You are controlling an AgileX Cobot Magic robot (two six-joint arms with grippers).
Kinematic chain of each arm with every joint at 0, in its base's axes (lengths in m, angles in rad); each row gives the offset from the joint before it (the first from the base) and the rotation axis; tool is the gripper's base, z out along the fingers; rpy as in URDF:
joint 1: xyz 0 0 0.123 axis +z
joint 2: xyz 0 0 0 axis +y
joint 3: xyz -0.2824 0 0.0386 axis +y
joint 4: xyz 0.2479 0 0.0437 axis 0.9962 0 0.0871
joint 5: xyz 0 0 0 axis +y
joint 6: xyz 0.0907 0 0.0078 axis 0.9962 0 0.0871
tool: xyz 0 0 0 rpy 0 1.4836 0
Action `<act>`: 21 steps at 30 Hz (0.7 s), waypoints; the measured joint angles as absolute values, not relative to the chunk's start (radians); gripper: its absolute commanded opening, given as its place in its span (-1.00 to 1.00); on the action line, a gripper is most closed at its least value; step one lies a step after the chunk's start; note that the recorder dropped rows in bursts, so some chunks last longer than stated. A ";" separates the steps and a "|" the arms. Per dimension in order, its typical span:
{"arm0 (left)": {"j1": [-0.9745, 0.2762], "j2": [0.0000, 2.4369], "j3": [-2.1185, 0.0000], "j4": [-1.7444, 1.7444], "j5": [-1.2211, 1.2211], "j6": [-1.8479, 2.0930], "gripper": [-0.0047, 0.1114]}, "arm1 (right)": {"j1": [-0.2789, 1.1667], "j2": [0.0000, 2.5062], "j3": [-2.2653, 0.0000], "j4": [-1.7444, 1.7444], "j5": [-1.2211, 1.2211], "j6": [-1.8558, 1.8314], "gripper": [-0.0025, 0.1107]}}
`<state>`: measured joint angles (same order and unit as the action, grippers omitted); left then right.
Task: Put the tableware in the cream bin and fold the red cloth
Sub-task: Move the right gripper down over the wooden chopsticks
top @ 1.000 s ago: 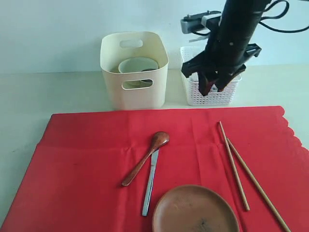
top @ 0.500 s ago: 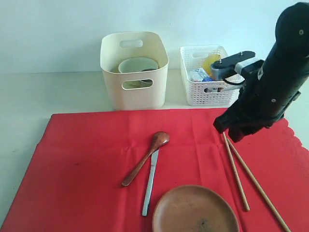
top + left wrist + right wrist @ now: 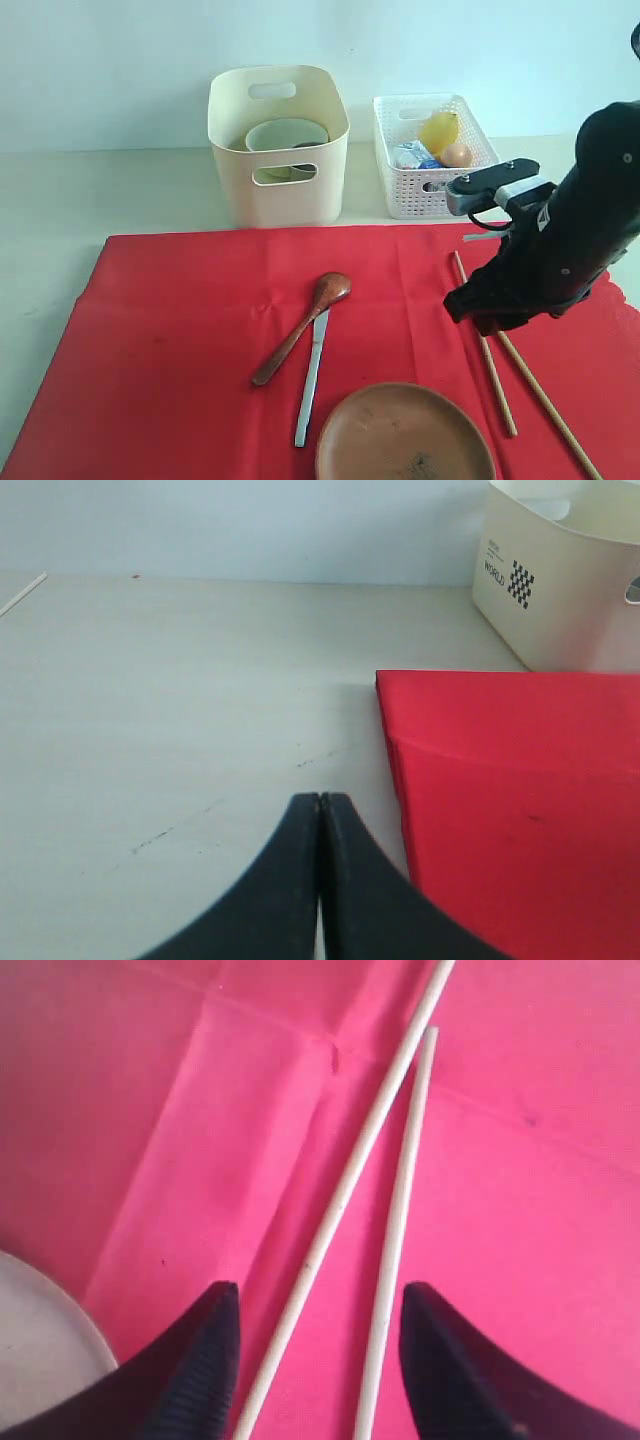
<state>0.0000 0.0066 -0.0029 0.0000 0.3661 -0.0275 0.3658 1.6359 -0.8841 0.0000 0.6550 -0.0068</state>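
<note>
The red cloth (image 3: 180, 340) lies spread flat, and on it are a brown wooden spoon (image 3: 300, 328), a silver knife (image 3: 312, 378), a round brown plate (image 3: 405, 435) and two chopsticks (image 3: 500, 385). Behind it, the cream bin (image 3: 278, 140) holds a pale bowl (image 3: 286, 135). My right gripper (image 3: 482, 318) hangs open just above the chopsticks. In the right wrist view both chopsticks (image 3: 345, 1185) run between its fingers (image 3: 318, 1295), which are clear of them. My left gripper (image 3: 321, 798) is shut and empty over bare table beside the cloth's edge (image 3: 500, 770); it does not show in the exterior view.
A white lattice basket (image 3: 432, 170) with a lemon (image 3: 440, 130) and an egg (image 3: 457, 155) stands right of the bin. The plate's rim (image 3: 40, 1330) lies close beside the right gripper. The cream bin's corner (image 3: 560, 580) stands beyond the left gripper.
My right arm has come away from above the white basket, forward and down to just over the chopsticks. Its jaws have opened a little wider.
</note>
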 measured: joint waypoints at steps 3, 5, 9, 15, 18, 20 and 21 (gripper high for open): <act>0.000 0.007 -0.003 0.000 0.366 -0.027 -0.92 | 0.366 1.636 -0.882 0.000 0.641 0.000 0.10; 0.000 0.007 -0.003 0.000 0.366 -0.027 -0.92 | 0.366 1.638 -0.882 0.000 0.636 0.000 0.11; 0.000 0.007 -0.003 0.000 0.366 -0.027 -0.92 | 0.362 1.682 -0.882 0.000 0.634 0.000 0.11; 0.000 0.007 -0.003 0.000 0.366 -0.027 -0.92 | 0.325 1.756 -0.882 0.007 0.611 0.012 0.11; 0.000 0.007 -0.003 0.000 0.366 -0.027 -0.92 | 0.310 1.779 -0.882 0.028 0.593 0.012 0.11; 0.000 0.007 -0.003 0.000 0.366 -0.027 -0.92 | 0.306 1.797 -0.882 0.037 0.587 0.007 0.11; 0.000 0.007 -0.003 0.000 0.366 -0.027 -0.92 | 0.306 1.805 -0.882 0.040 0.582 0.000 0.11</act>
